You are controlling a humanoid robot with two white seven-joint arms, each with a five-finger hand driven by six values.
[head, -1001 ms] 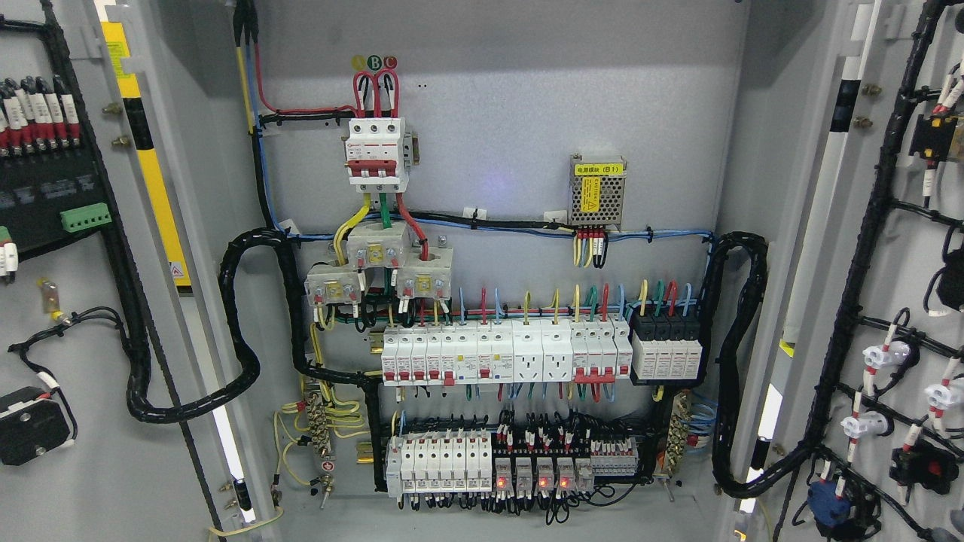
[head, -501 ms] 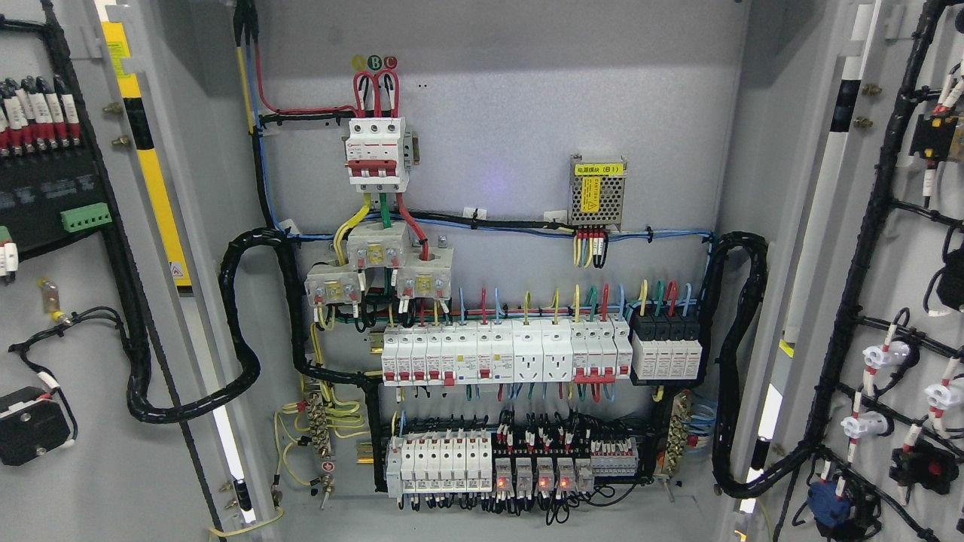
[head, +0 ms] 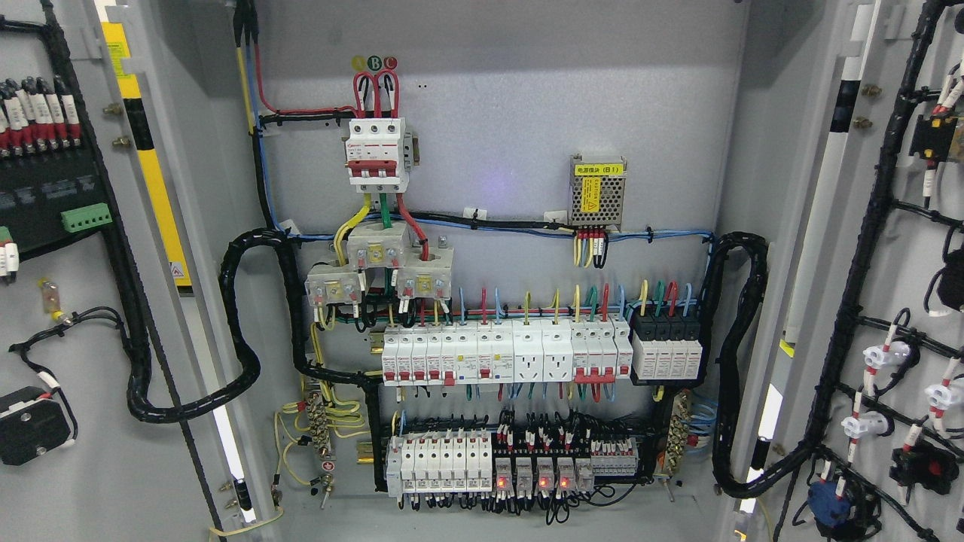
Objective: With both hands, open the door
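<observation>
Both doors of the electrical cabinet stand swung wide, the left door [head: 83, 316] filling the left edge of the head view and the right door [head: 896, 286] the right edge, so the opening looks finished and nothing seems left but perhaps to draw the arms clear. Neither robot hand shows anywhere in the view, so whether their fingers are spread or curled cannot be told, nor whether they hold anything.

The doors and the back panel [head: 512, 113] are flat sheet metal in matte grey paint with a fine grain. Corrugated black cable conduit [head: 233, 316] loops stiffly from the left door into the cabinet, and a matching loop [head: 742, 331] runs to the right door. A boxy three-pole main breaker [head: 376, 154] in white and red plastic sits high, rows of small white breakers [head: 452, 354] below, and a perforated metal power supply [head: 597, 192] with a yellow label at right
</observation>
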